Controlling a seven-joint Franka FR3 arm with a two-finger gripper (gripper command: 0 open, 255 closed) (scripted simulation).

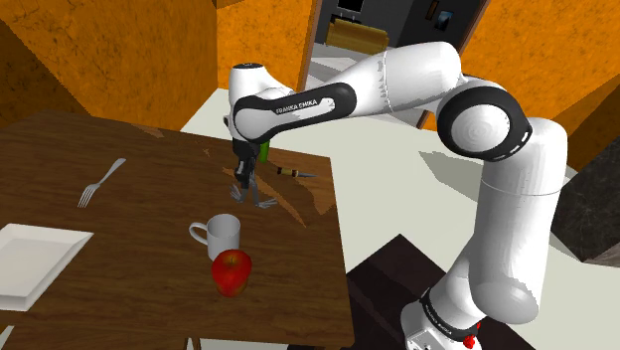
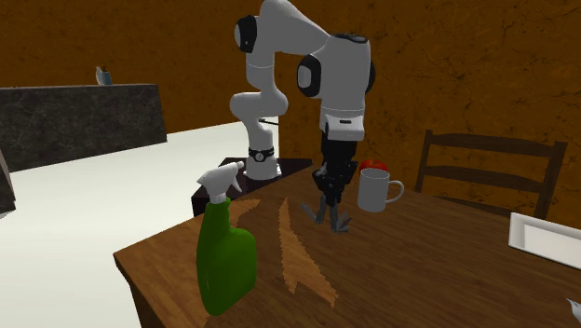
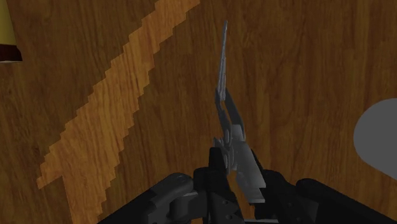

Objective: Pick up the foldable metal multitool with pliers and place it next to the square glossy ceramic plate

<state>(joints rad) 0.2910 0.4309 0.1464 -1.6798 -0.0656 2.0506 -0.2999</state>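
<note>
- End effector [image 2: 331, 203]: points down at the tabletop [image 1: 149, 214] below the white arm [image 1: 397, 85]. Its black fingers [image 3: 216, 170] stand narrow and clasp the multitool between them.
- Multitool [image 3: 224, 83]: grey metal, partly unfolded, with one slim arm reaching out past the fingers over the dark wood. In the shoulder view it sits low at the tabletop near that view's right edge of the table. Whether it touches the wood or hangs just above it cannot be told.
- Plate [image 1: 30, 263]: white and square, lying flat at the shoulder view's lower left, well apart from the multitool.
- Mug [image 1: 221, 236] and red apple [image 1: 232, 271]: just beside each other, nearer the camera than the end effector in the shoulder view.
- Fork [image 1: 99, 182]: lies alone on the wood, towards the shoulder view's left.
- Green spray bottle [image 2: 226, 261]: upright at the table's near corner in the second exterior view.
- Wooden chair [image 2: 484, 168]: stands behind the table.
</note>
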